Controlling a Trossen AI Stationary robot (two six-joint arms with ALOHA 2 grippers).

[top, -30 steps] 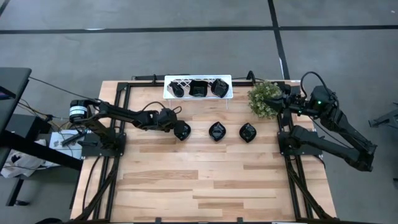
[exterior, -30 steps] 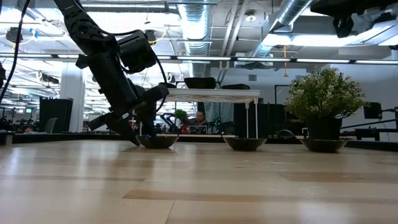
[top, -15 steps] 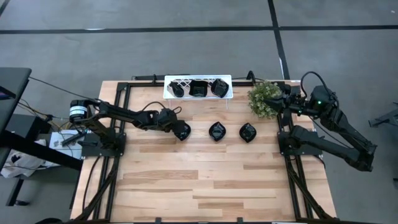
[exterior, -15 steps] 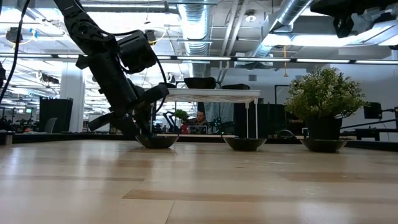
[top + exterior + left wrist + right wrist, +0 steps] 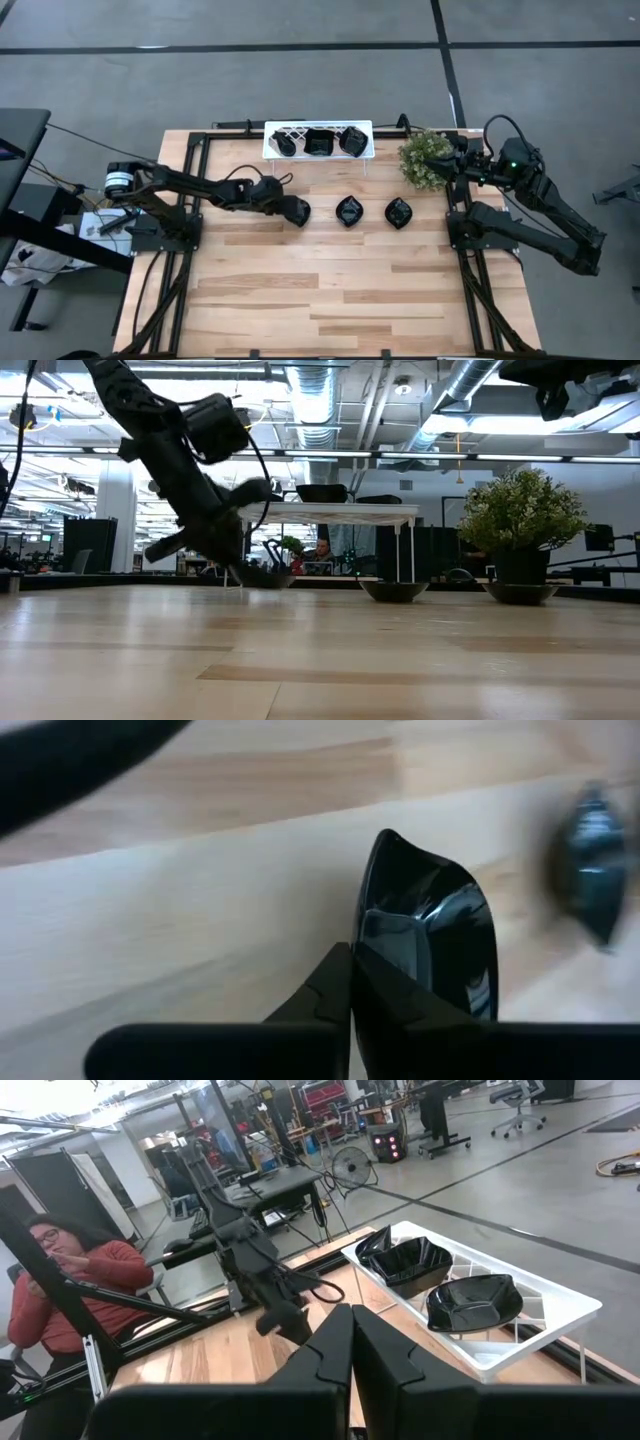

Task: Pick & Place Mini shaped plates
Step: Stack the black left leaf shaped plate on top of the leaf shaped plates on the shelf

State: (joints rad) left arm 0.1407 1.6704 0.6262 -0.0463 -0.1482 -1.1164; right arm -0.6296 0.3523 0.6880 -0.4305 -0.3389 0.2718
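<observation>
The wooden table (image 5: 330,290) has light planks and stands on a grey floor (image 5: 250,90) with dark lines (image 5: 300,46) across it. A potted plant (image 5: 520,520) stands at the far right corner of the table. Behind the table, the room is a large open workshop with silver ceiling ducts (image 5: 320,405) and long lamps. A black desk (image 5: 340,513) stands beyond it. A person in a red sweater (image 5: 75,1295) sits near the table's side, and office chairs (image 5: 510,1098) stand far behind.
</observation>
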